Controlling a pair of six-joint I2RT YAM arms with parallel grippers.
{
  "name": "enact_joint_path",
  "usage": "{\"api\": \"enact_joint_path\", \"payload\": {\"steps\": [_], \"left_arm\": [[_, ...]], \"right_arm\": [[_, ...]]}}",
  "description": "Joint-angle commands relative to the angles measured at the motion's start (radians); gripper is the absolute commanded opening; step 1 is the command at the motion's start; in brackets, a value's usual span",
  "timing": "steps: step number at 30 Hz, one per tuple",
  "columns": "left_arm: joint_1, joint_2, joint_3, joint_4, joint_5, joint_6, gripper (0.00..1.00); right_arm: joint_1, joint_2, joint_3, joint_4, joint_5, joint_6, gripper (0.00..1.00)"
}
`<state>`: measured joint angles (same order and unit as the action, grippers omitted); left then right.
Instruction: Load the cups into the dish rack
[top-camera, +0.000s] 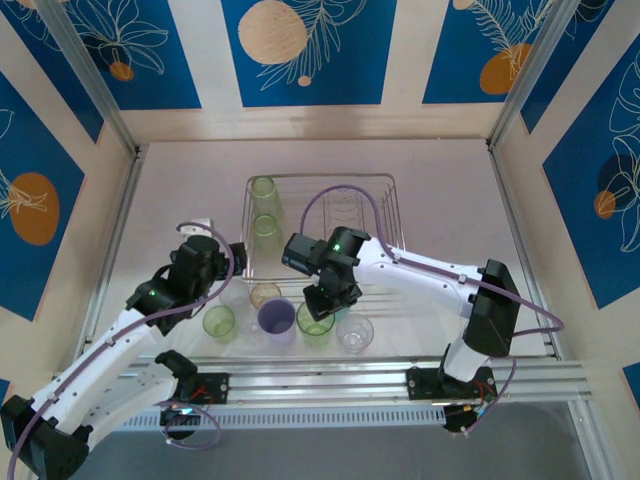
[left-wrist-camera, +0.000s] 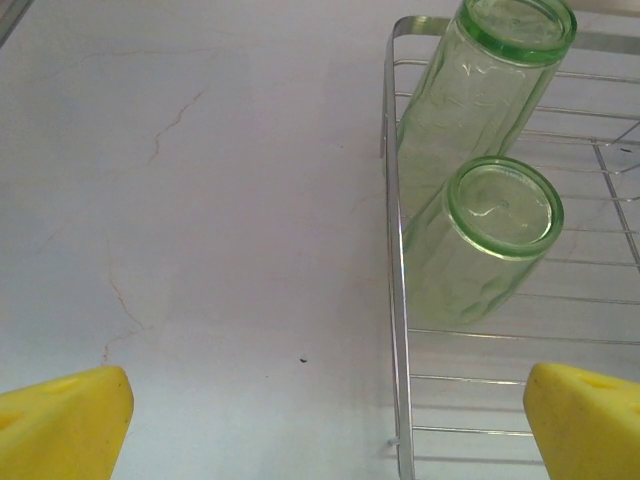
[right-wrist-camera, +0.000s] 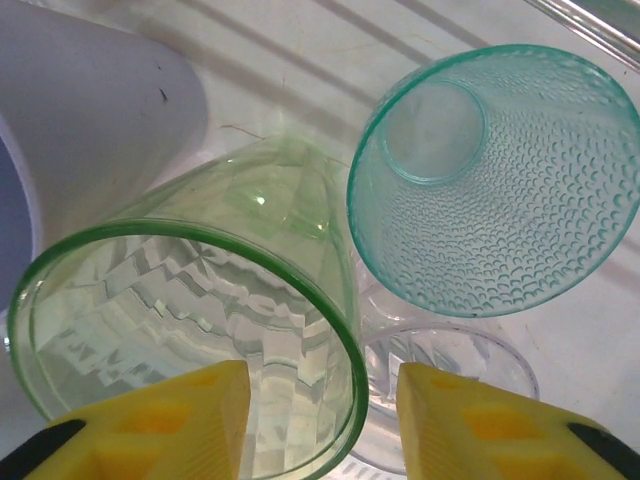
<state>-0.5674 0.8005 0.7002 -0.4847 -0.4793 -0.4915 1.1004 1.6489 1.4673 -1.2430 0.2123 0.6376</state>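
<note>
Right tool (right-wrist-camera: 322, 390), half-open, straddles rim of ribbed translucent green cup (right-wrist-camera: 180, 300); left tool (left-wrist-camera: 325, 400) wide.

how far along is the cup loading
Done: two green cups sit in the dish rack. In hand: right gripper straddles the rim of a third green cup, not lifted. To do: that one plus amber cup, lilac cup, teal cup, clear cup, fourth green cup on the table. Left gripper open.

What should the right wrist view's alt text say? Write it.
The right gripper, fingers yellow, straddles the rim of a green cup. A teal cup, a lilac cup and a clear cup stand close beside it.
</note>
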Motion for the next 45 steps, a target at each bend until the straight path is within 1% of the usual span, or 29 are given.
{"api": "enact_joint_path", "payload": {"steps": [1,4,6,12,15,17,20,24,26,28,29,30,32,34,37,39,40,42,44,45], "left_arm": [[0.012,-0.007,-0.011,0.029,0.017,-0.004,1.0],[0.015,-0.007,-0.011,0.031,0.024,-0.001,1.0],[0.016,-0.006,-0.011,0.034,0.027,0.002,1.0],[0.02,-0.006,-0.009,0.036,0.047,0.006,1.0],[0.022,-0.009,-0.007,0.035,0.06,-0.003,1.0],[0.023,-0.013,-0.005,0.035,0.065,-0.007,1.0],[0.023,-0.029,0.0,0.034,0.071,-0.012,1.0],[0.026,-0.064,0.017,0.023,0.081,-0.03,1.0],[0.026,-0.087,0.027,0.032,0.1,-0.035,1.0],[0.027,-0.113,0.036,0.058,0.143,-0.031,1.0],[0.028,-0.126,0.036,0.084,0.179,-0.02,1.0],[0.028,-0.142,0.032,0.129,0.241,0.004,1.0],[0.028,-0.167,0.013,0.254,0.427,0.055,1.0],[0.028,-0.171,-0.006,0.394,0.663,0.072,1.0],[0.027,-0.115,0.014,0.529,0.934,0.024,1.0],[0.025,-0.062,0.039,0.599,1.088,-0.012,1.0],[0.023,-0.035,0.05,0.633,1.148,-0.034,1.0],[0.022,-0.001,0.064,0.67,1.226,-0.063,1.0],[0.021,0.024,0.081,0.664,1.238,-0.069,1.0],[0.02,0.037,0.081,0.689,1.257,-0.082,1.0]], "right_arm": [[0.009,0.028,0.023,-0.028,0.018,-0.001,0.4],[0.009,0.041,0.027,-0.027,0.03,0.0,0.3],[0.009,0.043,0.025,-0.028,0.034,0.001,0.28],[0.01,0.029,0.025,-0.059,0.046,0.004,0.17],[0.01,-0.001,0.021,-0.081,0.051,0.007,0.06],[0.009,-0.034,0.011,-0.081,0.042,0.007,0.0],[0.003,-0.107,-0.013,-0.081,0.026,0.005,0.0],[-0.021,-0.254,-0.049,-0.082,-0.013,0.002,0.0],[-0.048,-0.346,-0.066,-0.064,-0.051,0.002,0.0],[-0.097,-0.453,-0.083,-0.046,-0.11,-0.002,0.0],[-0.125,-0.503,-0.087,-0.036,-0.134,-0.007,0.0],[-0.167,-0.561,-0.093,-0.021,-0.163,-0.014,0.0],[-0.276,-0.665,-0.102,0.023,-0.238,-0.033,0.0],[-0.432,-0.756,-0.11,0.096,-0.376,-0.062,0.0],[-0.649,-0.799,-0.111,0.196,-0.616,-0.077,0.0],[-0.761,-0.794,-0.127,0.278,-0.776,-0.052,0.0],[-0.799,-0.791,-0.147,0.335,-0.846,-0.024,0.0],[-0.829,-0.781,-0.177,0.428,-0.928,0.018,0.0],[-0.823,-0.771,-0.192,0.49,-0.972,0.041,0.0],[-0.813,-0.765,-0.198,0.516,-0.975,0.054,0.0]]}}
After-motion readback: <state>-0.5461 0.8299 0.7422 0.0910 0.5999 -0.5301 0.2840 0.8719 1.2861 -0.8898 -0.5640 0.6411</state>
